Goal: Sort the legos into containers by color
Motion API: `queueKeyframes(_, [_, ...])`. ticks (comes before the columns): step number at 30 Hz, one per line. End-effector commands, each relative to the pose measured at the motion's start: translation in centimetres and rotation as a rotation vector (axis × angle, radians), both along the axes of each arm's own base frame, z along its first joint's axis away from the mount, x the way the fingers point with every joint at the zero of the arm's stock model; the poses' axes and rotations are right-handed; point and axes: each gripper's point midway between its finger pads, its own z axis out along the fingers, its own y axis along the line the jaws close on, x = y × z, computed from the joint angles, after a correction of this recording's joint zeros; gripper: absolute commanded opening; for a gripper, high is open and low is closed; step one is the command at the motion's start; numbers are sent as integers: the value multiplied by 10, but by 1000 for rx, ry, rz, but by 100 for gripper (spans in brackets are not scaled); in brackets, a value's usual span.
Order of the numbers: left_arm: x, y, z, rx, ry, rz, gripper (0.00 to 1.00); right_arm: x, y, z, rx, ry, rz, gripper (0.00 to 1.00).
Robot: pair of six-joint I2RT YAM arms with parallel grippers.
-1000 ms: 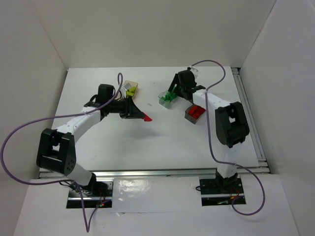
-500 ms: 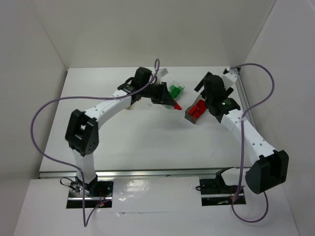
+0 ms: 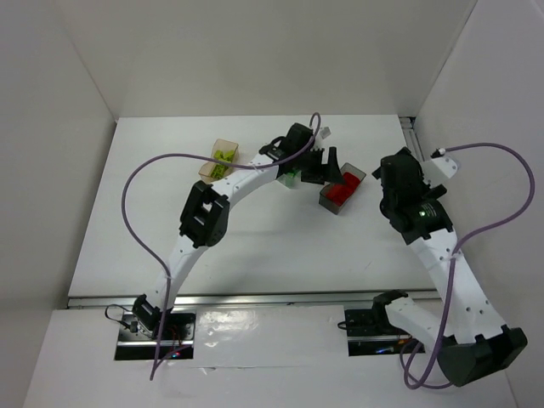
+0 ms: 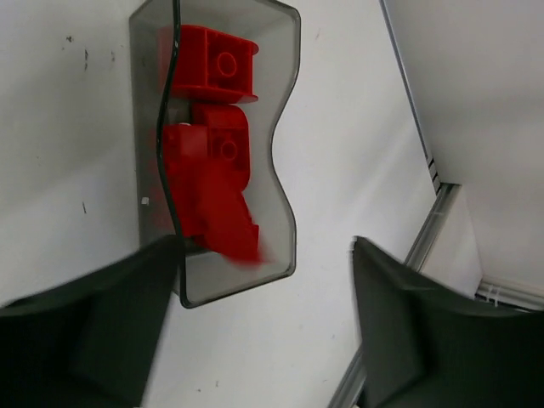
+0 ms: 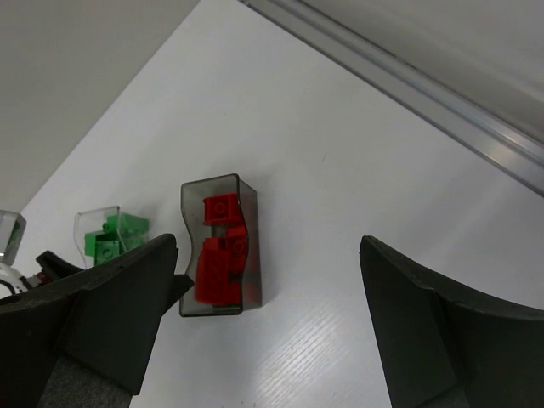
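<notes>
The smoky grey container (image 3: 327,198) holds several red legos (image 3: 344,184). My left gripper (image 3: 330,166) hangs open just over its left end; in the left wrist view the red legos (image 4: 208,153) lie inside the grey container (image 4: 285,212), the nearest one blurred, and nothing sits between the fingers (image 4: 93,331) of the gripper (image 4: 263,327). My right gripper (image 3: 388,180) is open to the right of that container, empty (image 5: 268,327). Lime legos (image 3: 223,158) lie in the amber container (image 3: 211,168). Dark green legos (image 5: 106,238) fill the clear container (image 5: 85,223).
The left arm (image 3: 246,178) stretches across the far middle of the table and covers most of the clear container in the top view. A metal rail (image 3: 429,195) runs along the table's right edge. White walls close in the back and both sides.
The left gripper carried a red lego rightward to the grey container and opened; the lego is now in it. The right arm drew back to the right, away from the clear container.
</notes>
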Motion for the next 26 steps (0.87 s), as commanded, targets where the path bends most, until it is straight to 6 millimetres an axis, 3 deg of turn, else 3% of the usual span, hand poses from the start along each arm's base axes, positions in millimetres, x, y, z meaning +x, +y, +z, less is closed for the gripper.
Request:
queueKeyframes(1, [8,-6,26,-56,-23,3,95,-15,-15,16,-24,-38,-56,95])
queueKeyframes(2, [7,-7,27,-60,-20,-5,100,-18,-16,19,-27,-45,-53,95])
queueKeyframes(4, [2,-6,32,-68,-15,-19,100,-18,-18,19,-32,-46,-61,96])
queueKeyframes(5, [-3,-4,48,-80,-23,-27,100,-17,-17,17,-35,-38,-60,96])
queueKeyframes(8, [-18,11,64,-56,-18,-23,100,-4,-9,10,-56,3,-8,100])
queueKeyframes(9, [-24,20,96,-70,-72,-17,100,0,-7,10,-52,8,0,100])
queueKeyframes(10, [-29,36,87,-22,-52,1,100,4,-3,11,-50,12,22,100])
queueKeyframes(11, [-24,52,91,16,-79,54,100,9,0,7,-71,47,50,100])
queueKeyframes(12, [-32,68,124,20,-151,81,100,14,3,8,-72,51,66,100])
queueKeyframes(14, [-25,115,111,153,-155,227,100,23,8,1,-67,93,91,100])
queueKeyframes(15, [-25,134,116,194,-189,265,100,26,9,0,-69,99,92,100])
queueKeyframes(16, [-39,154,130,212,-217,308,100,27,11,-6,-61,120,95,100])
queueKeyframes(19, [-38,217,139,311,-258,459,100,33,19,-12,-41,132,128,100])
queueKeyframes(20, [-41,240,162,299,-293,518,100,34,21,-15,-35,131,137,100])
queueKeyframes(21, [-43,257,166,337,-317,551,100,34,21,-15,-35,131,137,100])
queueKeyframes(23, [-47,282,175,358,-342,603,100,37,23,-20,-28,126,146,100])
queueKeyframes(24, [-52,292,194,337,-382,625,100,36,22,-24,-36,140,150,100])
queueKeyframes(26, [-57,304,197,346,-399,642,100,38,26,-25,-25,129,164,100])
